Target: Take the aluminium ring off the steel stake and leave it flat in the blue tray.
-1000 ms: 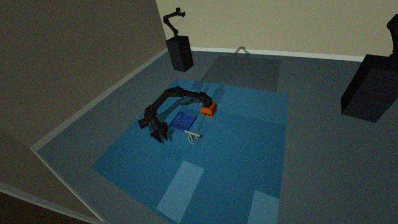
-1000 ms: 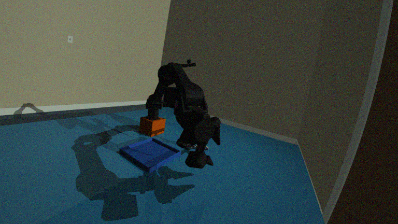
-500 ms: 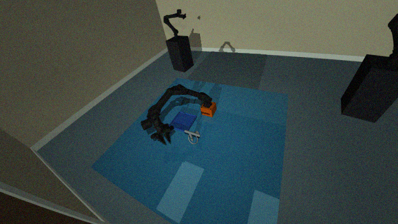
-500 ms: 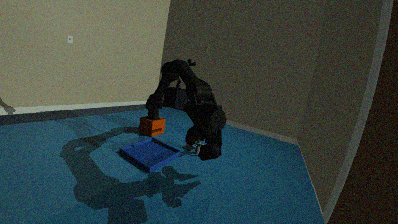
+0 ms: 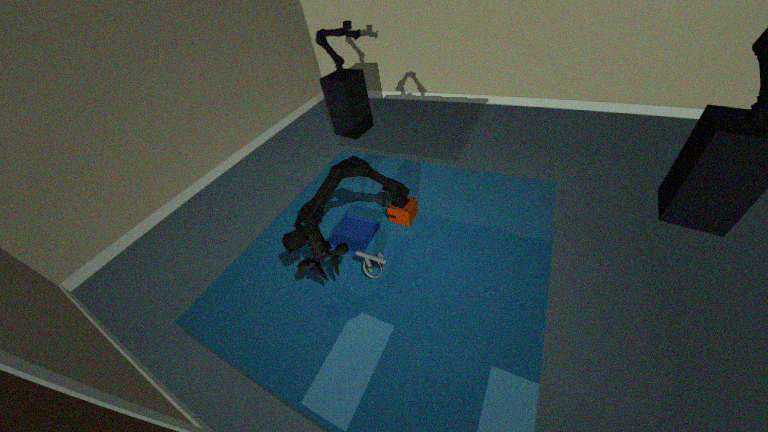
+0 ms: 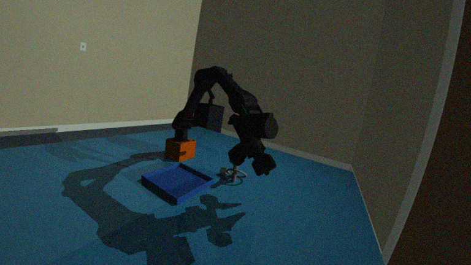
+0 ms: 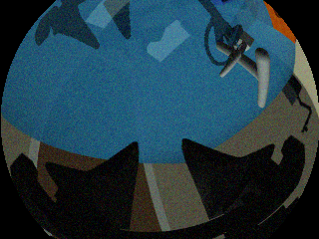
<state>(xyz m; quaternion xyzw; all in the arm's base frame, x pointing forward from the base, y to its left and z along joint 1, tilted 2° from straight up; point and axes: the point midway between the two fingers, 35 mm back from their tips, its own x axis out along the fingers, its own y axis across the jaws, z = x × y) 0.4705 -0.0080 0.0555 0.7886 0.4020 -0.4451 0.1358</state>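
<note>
Your ring is on the stake, with the removal and the placing both left to do.
Your gripper hangs apart from the ring, part-way open with nothing between its fingers. The ring circles the stake's post below the cross-bar, beside the blue tray and outside it. You have yet to grasp it, work it past the bar, lay it flat in the tray, let go and back off; tilting it may be needed to clear the bar.
</note>
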